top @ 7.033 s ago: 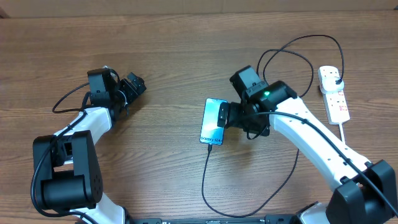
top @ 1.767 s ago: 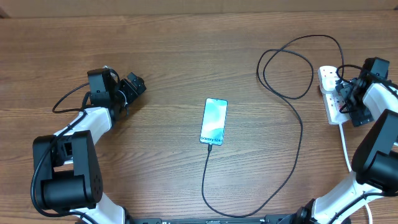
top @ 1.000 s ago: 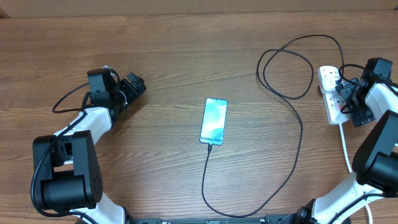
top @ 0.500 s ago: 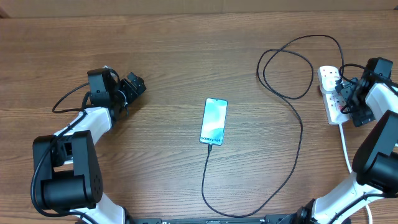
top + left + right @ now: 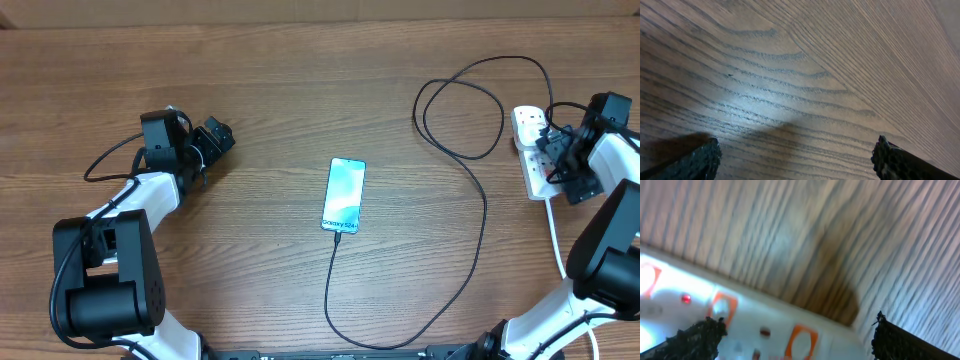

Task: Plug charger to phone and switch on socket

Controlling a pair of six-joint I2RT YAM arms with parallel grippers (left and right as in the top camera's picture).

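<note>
The phone [image 5: 343,194] carries a line of small print at the lower edge of its lit screen, too small to read from overhead. The socket [image 5: 540,180] shows red marks. In the blurred right wrist view these are orange-red outlines and a small red dot, with no legible lettering.

The phone lies face up at the middle of the table [image 5: 300,70], well apart from both arms. The charger [image 5: 484,210] has its tip at the phone's lower edge. It runs toward the near edge, curves up the right side, loops, and ends at a white plug seated in the socket's far end.

The socket lies near the table's right edge, toward the far right corner. The right gripper [image 5: 556,158] hangs over it with its fingers [image 5: 695,337] spread wide. The socket's white face lies between and below them, and I cannot tell whether they touch it.

The left gripper [image 5: 212,138] sits by the left side of the table. Its fingers [image 5: 895,162] are released over bare wood and grasp nothing.
</note>
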